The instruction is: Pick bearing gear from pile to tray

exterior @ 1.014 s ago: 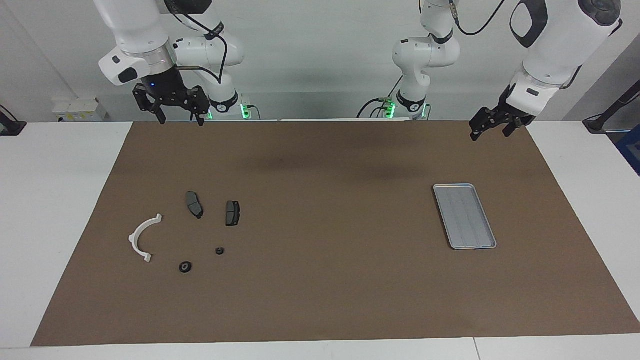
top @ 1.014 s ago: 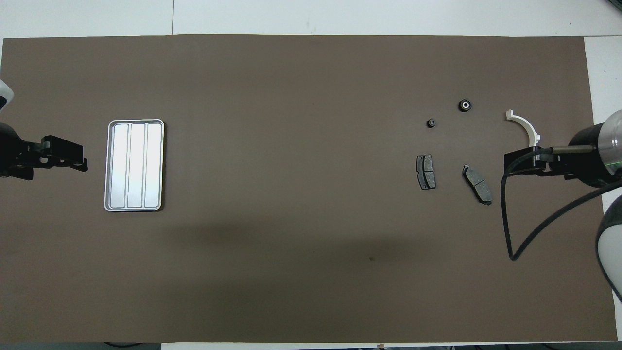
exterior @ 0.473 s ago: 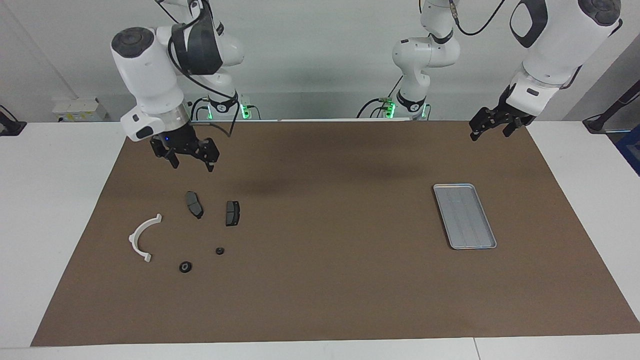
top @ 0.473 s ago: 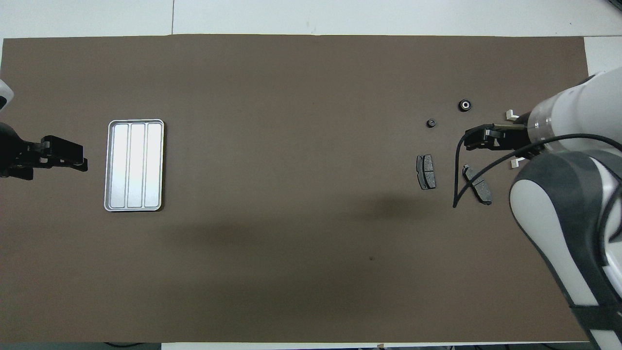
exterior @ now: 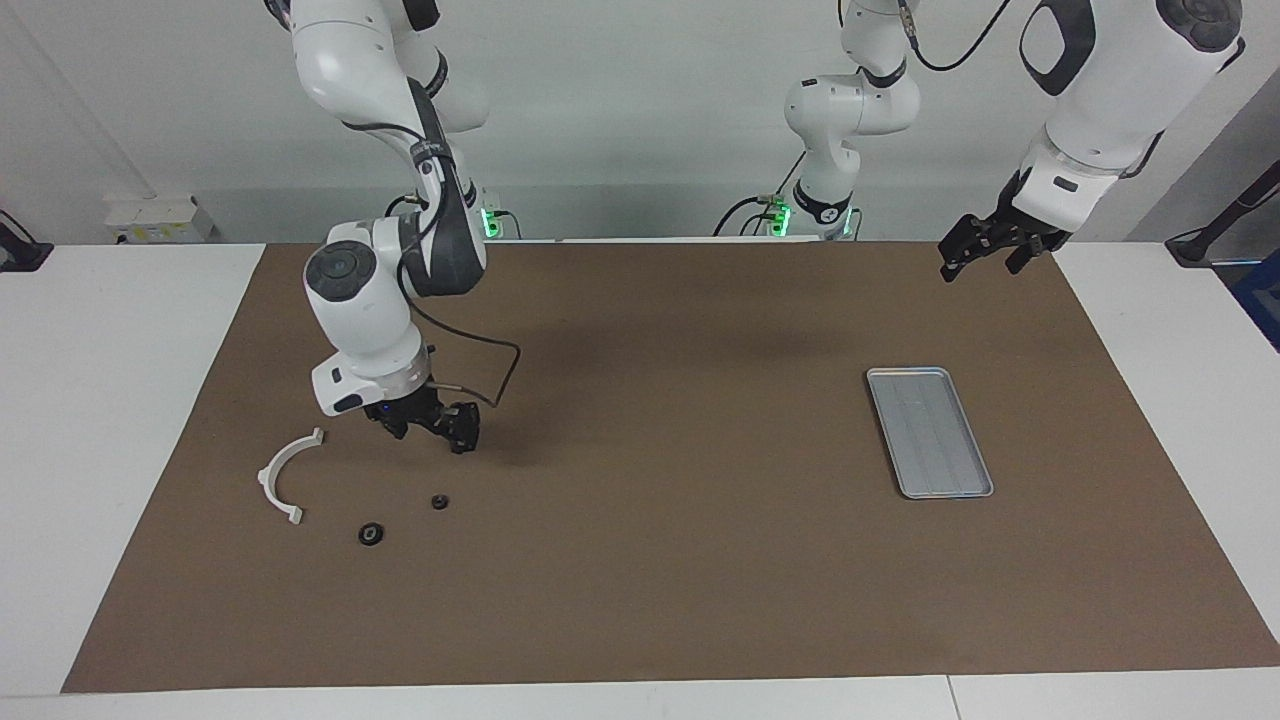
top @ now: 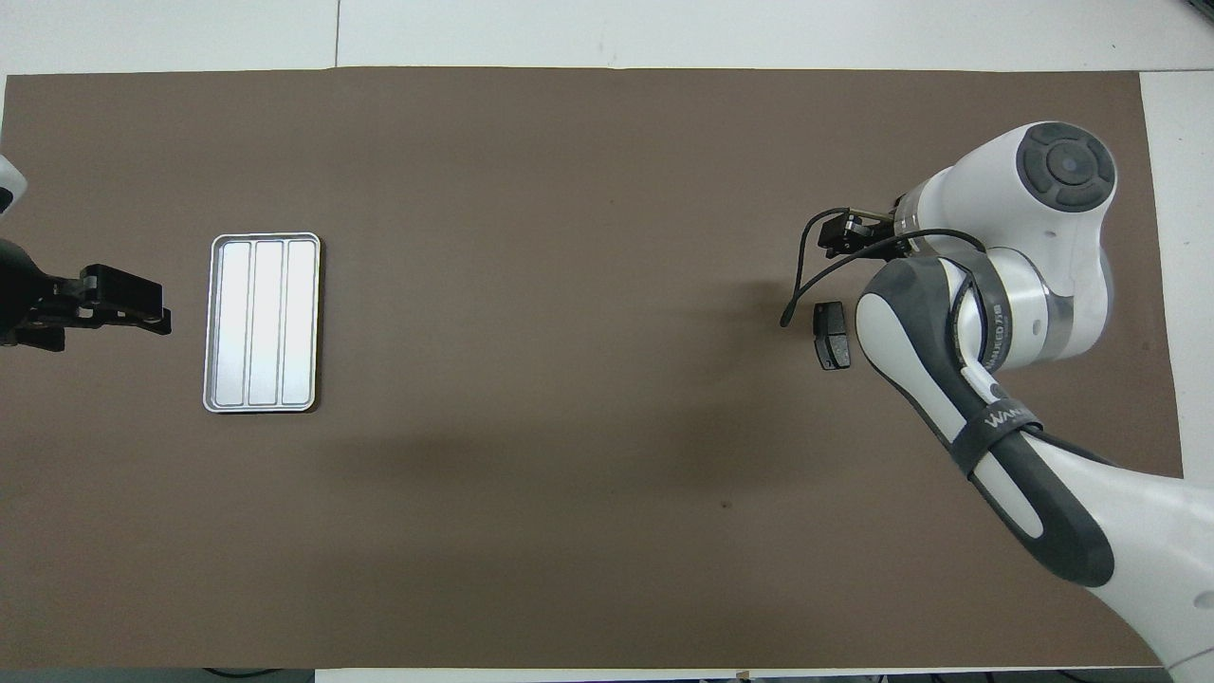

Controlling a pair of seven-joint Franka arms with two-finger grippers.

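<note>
- Bearing gear: two small black rings, bigger ring (exterior: 371, 534) and smaller ring (exterior: 439, 501), lie flat on the mat (exterior: 640, 600) beside the white bracket (exterior: 285, 478), at the right arm's end.
- Likely light, rigid, slick metal; pinch across the outer rim from above.
- Round, no long axis; bore points up.
- Right gripper (exterior: 430, 428) is over the pile, jaws wide, empty.
- Left gripper (exterior: 985, 255) waits, wide, empty.
- Tray (exterior: 929, 432) is well apart, long axis toward the robots.
</note>
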